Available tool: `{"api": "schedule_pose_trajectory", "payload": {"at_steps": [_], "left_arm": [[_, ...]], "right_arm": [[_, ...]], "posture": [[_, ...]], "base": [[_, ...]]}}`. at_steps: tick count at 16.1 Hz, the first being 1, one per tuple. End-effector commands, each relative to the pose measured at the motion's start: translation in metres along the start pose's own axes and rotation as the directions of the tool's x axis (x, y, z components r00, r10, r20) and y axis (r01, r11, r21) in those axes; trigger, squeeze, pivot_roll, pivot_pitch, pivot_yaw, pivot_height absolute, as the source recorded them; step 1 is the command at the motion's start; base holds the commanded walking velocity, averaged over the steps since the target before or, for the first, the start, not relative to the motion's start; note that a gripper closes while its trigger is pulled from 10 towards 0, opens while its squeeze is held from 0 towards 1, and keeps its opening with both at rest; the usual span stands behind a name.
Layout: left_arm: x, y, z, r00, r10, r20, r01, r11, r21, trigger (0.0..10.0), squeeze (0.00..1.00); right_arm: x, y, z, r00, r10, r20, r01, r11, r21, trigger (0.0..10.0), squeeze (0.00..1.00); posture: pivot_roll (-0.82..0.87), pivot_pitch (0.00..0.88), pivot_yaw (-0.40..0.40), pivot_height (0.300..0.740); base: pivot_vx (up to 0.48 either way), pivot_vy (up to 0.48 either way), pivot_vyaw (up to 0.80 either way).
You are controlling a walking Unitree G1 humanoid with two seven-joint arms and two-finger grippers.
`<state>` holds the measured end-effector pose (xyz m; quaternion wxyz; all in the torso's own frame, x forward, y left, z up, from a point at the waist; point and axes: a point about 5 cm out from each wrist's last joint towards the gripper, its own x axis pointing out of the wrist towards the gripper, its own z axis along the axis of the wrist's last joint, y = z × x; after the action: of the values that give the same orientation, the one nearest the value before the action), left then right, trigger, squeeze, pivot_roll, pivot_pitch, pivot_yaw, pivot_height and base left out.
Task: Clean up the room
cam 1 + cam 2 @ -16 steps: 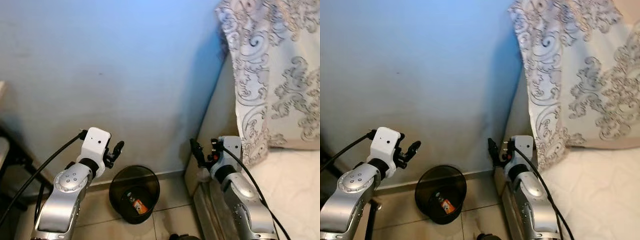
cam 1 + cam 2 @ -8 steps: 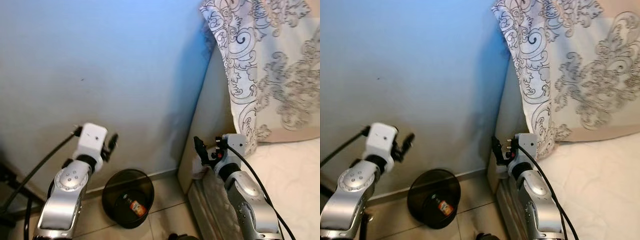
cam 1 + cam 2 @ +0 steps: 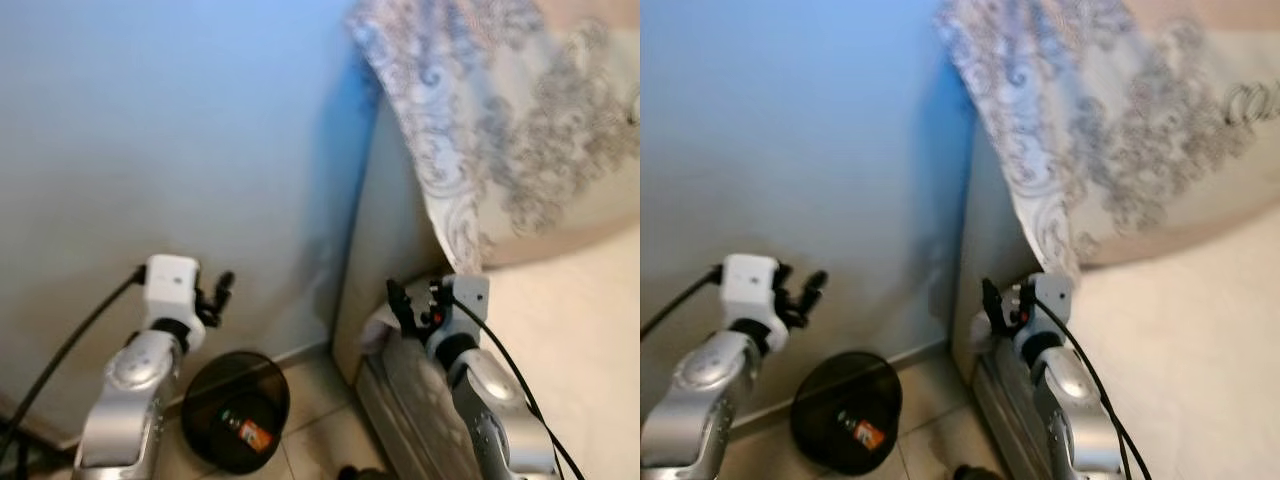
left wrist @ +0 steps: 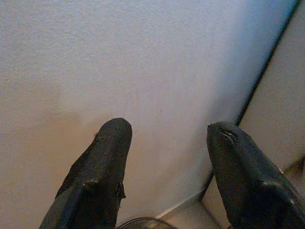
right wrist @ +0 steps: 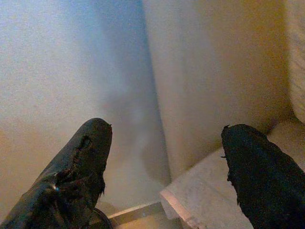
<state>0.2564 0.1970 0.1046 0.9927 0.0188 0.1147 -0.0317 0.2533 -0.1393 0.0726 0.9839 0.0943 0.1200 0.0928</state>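
Left eye view is showing me a corner of the room, and it is a bit blurry. My left hand [image 3: 217,292] is up in front of the blue wall [image 3: 180,130]. Its two black fingers [image 4: 102,167] are spread apart and are holding nothing. My right hand [image 3: 405,305] is up too, by the edge of the bed [image 3: 560,330]. Its fingers [image 5: 83,167] are also spread wide and holding nothing.

Down on the floor [image 3: 320,400], at about 6 o'clock from my left hand, I am seeing a dark round bin [image 3: 235,408]. It is standing close to the wall and near the corner of the bed. Something small with red and orange on it [image 3: 243,430] is lying inside the bin. I cannot tell what it is.

At 12 o'clock from my right hand, a curly-patterned pillow [image 3: 480,130] is leaning up on the bed.

I think I am looking around for more mess to pick up. To do this well, I should be holding my head steady so the picture is sharp. I should be keeping both hands spread and ready, and staying clear of the wall. I should be careful not to bump the bin and tip it.
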Motion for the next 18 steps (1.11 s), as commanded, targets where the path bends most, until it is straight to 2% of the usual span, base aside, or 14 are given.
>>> {"api": "schedule_pose_trajectory", "payload": {"at_steps": [1,7,9,18], "left_arm": [[0.0029,0.0017,0.0039,1.0,0.026,0.014,-0.026,0.999,-0.046,10.0,0.0],[0.0018,0.003,0.0014,0.999,0.032,0.005,-0.031,0.997,-0.068,10.0,0.0],[0.0022,0.0043,0.0009,0.999,0.036,-0.006,-0.037,0.994,-0.1,10.0,0.0],[0.0022,0.0034,0.0,1.0,0.026,-0.017,-0.028,0.995,-0.092,10.0,0.0]], "right_arm": [[-0.0007,-0.0036,0.0032,1.0,-0.014,0.008,0.014,1.0,-0.002,10.0,0.0],[-0.0014,-0.0019,0.0017,1.0,-0.007,0.003,0.007,1.0,0.007,10.0,0.0],[-0.0015,-0.0022,0.0019,1.0,-0.007,0.003,0.007,1.0,0.008,10.0,0.0],[-0.0021,-0.0026,0.0018,1.0,-0.01,0.004,0.01,1.0,0.011,10.0,0.0]], "posture": [[0.01,0.0,-0.008,0.74],[0.01,0.0,-0.011,0.74],[0.01,0.0,-0.011,0.74],[0.01,0.0,-0.012,0.74]], "base": [[0.0,0.0,-0.8],[0.0,0.0,-0.8],[0.0,0.0,-0.8],[0.0,0.0,-0.8]]}}
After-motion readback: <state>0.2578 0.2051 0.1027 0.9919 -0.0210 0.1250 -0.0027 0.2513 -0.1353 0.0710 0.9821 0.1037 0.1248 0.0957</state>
